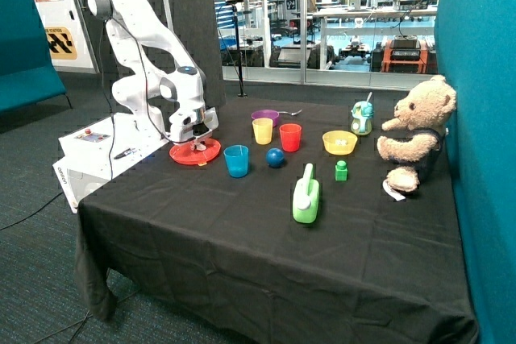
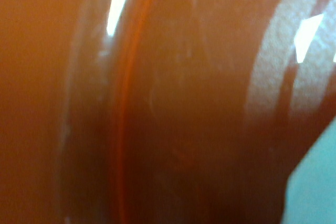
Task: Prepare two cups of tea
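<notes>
The gripper [image 1: 196, 139] is right down on the red plate [image 1: 194, 152], and whether its jaws are spread or closed I cannot tell. The wrist view shows almost only red surface. Blue cup [image 1: 237, 160] stands just beside the plate; yellow cup [image 1: 263, 130] sits farther off, next to the red tumbler [image 1: 290, 137].

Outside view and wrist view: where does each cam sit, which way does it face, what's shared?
Outside view: stands off a table corner, raised, looking down across the black-clothed table; shows the whole white Franka arm, its gripper down at the flat red plastic plate.
Wrist view: on the wrist, pressed close to the red plate's glossy surface, which fills nearly the whole picture; none of the robot shows.
Shared: only the red plate.
</notes>
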Tool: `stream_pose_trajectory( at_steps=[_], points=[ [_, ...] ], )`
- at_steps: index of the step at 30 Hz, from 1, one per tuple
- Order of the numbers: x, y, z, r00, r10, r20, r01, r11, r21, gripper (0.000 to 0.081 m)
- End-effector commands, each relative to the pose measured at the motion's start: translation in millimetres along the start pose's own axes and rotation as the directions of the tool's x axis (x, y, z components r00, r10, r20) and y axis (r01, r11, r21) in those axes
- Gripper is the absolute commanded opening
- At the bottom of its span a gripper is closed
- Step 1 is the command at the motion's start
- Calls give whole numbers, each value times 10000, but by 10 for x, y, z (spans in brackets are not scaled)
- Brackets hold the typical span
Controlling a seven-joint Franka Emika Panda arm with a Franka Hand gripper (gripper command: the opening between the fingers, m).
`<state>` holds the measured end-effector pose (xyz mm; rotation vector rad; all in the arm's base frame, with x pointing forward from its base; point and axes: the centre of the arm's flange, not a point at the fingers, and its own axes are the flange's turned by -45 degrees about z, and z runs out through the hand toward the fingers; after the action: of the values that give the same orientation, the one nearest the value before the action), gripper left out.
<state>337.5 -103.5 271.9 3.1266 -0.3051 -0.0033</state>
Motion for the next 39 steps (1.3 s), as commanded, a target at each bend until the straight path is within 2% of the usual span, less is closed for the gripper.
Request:
stream_pose_trajectory(
  at_steps=[1, 15, 25, 31, 35, 36, 39],
  points=[
    [-41, -13, -18, 9999, 130, -21, -130, 9999, 4, 0],
    [-97, 26, 5, 9999, 170, -21, -170, 9999, 4, 0],
    [-31, 21, -18, 10000, 94, -21, -94, 10000, 3, 0],
    [108, 0, -163, 10000, 30, -21, -30, 10000, 3, 0],
    [286, -15, -348, 9998, 220, -21, -220, 9998, 4, 0],
    [327, -13, -381, 9999, -127, -21, 127, 9999, 3, 0],
    [421, -27, -459, 10000, -81, -21, 81, 10000, 3, 0]
  ],
)
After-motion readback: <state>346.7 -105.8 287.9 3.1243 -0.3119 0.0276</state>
